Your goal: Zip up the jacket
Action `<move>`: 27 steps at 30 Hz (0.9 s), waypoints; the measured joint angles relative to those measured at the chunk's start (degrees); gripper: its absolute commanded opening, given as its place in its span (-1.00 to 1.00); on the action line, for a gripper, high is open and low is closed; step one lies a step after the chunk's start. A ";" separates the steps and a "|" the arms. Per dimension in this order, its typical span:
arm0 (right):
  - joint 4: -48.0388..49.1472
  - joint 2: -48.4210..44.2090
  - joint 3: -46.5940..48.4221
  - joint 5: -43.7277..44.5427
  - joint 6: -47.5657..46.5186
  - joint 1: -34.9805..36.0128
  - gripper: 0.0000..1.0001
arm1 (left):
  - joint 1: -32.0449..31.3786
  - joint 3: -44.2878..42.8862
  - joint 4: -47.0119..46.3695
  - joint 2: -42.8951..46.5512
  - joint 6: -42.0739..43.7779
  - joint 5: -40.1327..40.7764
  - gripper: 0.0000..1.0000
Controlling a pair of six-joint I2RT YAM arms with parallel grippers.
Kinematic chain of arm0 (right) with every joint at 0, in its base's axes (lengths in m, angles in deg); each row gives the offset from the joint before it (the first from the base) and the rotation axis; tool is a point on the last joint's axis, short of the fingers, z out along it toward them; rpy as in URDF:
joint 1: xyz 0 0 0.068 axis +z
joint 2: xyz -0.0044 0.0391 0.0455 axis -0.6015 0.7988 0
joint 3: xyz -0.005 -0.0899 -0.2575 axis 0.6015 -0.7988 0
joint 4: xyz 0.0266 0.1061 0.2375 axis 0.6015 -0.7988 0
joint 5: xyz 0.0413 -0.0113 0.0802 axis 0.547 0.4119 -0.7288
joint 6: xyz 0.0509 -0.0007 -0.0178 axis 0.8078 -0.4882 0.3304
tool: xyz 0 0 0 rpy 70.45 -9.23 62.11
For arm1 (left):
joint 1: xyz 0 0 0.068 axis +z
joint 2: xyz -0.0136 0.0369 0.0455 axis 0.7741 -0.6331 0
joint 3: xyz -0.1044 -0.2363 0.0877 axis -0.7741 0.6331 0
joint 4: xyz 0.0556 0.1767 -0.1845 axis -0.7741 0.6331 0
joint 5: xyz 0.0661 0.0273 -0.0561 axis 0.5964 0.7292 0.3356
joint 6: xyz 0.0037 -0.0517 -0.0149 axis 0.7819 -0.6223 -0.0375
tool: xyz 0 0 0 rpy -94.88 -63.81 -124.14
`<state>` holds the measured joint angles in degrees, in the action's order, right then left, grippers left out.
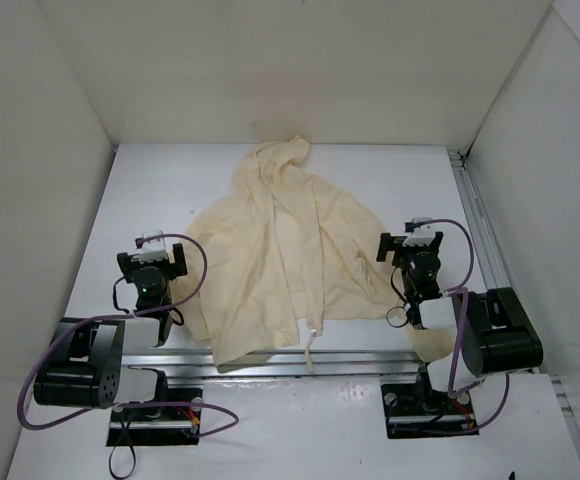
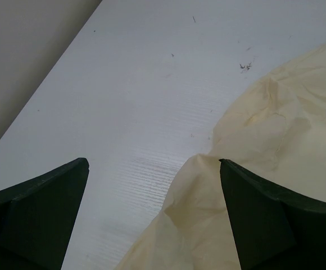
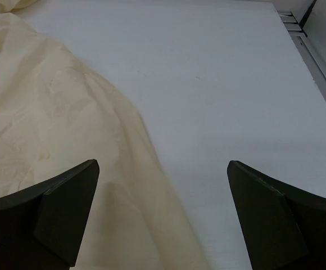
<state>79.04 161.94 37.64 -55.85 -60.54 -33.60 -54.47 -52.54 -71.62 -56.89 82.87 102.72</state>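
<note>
The pale yellow-cream jacket (image 1: 280, 255) lies spread on the white table, hood toward the far wall, front open. A small metallic zipper pull (image 1: 313, 331) shows near its hem at the table's near edge. My left gripper (image 1: 152, 256) is open, hovering at the jacket's left edge; in the left wrist view, fabric (image 2: 275, 140) lies under the right finger (image 2: 275, 219). My right gripper (image 1: 411, 244) is open at the jacket's right edge; in the right wrist view, fabric (image 3: 56, 129) lies under the left finger (image 3: 45, 214). Neither gripper holds anything.
White walls enclose the table on the left, the far side and the right. A metal rail (image 1: 475, 230) runs along the right side, and another runs along the near edge (image 1: 300, 360). Part of a sleeve (image 1: 432, 345) hangs by the right arm's base.
</note>
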 measured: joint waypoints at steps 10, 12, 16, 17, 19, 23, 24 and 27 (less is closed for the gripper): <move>0.00 0.00 0.00 -0.02 0.00 0.00 0.95 | 0.00 0.00 0.00 0.00 0.00 0.00 0.99; 0.00 0.00 0.00 0.00 0.00 0.00 0.96 | 0.00 0.00 0.00 0.00 0.00 0.00 1.00; 0.00 0.00 0.00 0.11 0.02 0.00 0.95 | 0.00 0.02 -0.02 0.13 0.00 0.02 1.00; -0.11 -0.07 0.00 0.39 0.22 0.02 0.95 | 0.00 0.02 0.20 0.50 0.00 0.02 0.99; -2.16 -1.42 0.24 1.22 0.48 0.20 0.95 | 0.00 -0.04 2.60 2.82 -0.13 0.39 1.00; -12.55 -7.63 5.27 4.90 0.70 1.53 0.95 | 0.00 -4.33 13.53 9.77 -1.36 3.48 1.00; -15.45 -9.18 7.52 5.99 0.87 2.36 0.95 | 0.00 -6.40 16.33 11.02 -1.75 4.15 1.00; -30.34 -13.53 18.12 8.72 4.09 4.70 0.96 | 0.00 -13.81 27.67 15.30 -4.31 5.53 1.00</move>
<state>48.71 148.41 55.76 -47.13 -56.45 -28.90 -54.47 -66.36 -43.95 -41.59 78.56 108.25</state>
